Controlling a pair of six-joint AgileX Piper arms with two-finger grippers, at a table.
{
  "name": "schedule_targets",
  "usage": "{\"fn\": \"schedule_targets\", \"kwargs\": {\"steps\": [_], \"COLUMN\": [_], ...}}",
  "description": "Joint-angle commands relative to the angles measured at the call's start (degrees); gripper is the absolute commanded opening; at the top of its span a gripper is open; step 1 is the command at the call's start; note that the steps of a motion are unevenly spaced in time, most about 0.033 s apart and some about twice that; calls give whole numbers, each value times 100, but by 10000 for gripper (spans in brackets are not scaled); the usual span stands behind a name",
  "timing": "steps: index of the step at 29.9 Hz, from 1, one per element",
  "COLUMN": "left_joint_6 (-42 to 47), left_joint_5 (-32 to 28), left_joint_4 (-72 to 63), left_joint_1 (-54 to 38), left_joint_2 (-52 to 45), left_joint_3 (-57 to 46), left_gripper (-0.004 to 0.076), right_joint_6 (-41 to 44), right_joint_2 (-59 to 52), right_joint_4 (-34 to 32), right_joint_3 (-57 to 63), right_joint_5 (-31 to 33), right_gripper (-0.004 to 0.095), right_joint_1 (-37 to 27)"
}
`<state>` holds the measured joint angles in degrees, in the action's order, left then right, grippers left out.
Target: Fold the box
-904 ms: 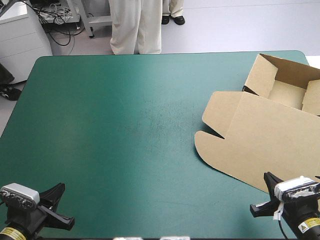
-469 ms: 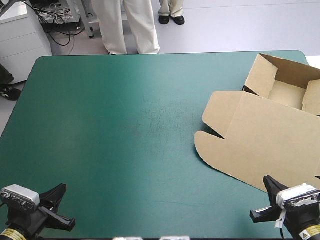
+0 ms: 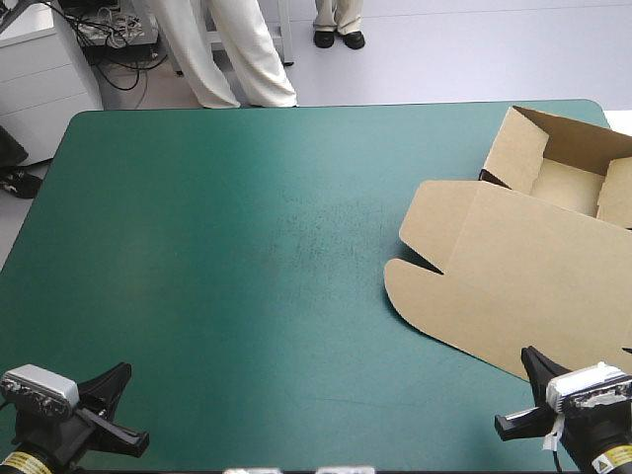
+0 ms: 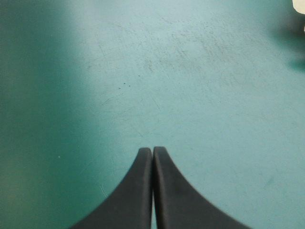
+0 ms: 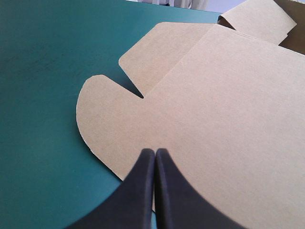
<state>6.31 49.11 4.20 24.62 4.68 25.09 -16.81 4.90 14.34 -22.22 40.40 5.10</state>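
Brown board unmoved, arms drawn back

We see the box (image 3: 533, 286) where it lay just before, at the table's right side: walls raised by the far corner, lid flat on the teal-green cover (image 3: 247, 247). The right gripper (image 5: 155, 151) has eased back slightly, fingers pressed together over the lid's near edge. The left gripper (image 4: 152, 150) is likewise closed, empty. We judge the folding unfinished.

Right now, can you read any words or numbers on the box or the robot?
No text can be read anywhere.
The box: plain brown board, no print shows.
The teal-green cover: no writing.
The yellow sticker on the left arm: dark print, too small to read.
The yellow sticker on the right arm: dark print, too small to read.
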Motion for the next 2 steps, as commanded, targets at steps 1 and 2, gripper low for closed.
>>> {"fn": "schedule_targets", "kwargs": {"steps": [1, 2], "left_joint_6": [-13, -13], "left_joint_5": [-410, -410], "left_joint_4": [-9, -9], "left_joint_1": [33, 33], "left_joint_2": [87, 87], "left_joint_3": [125, 125], "left_gripper": [-32, -32], "right_joint_6": [-67, -67], "right_joint_2": [73, 73], "right_joint_4": [15, 15], "right_joint_3": [-126, -126], "right_joint_5": [-395, -395], "right_gripper": [-23, -23], "right_joint_1": [27, 27]}}
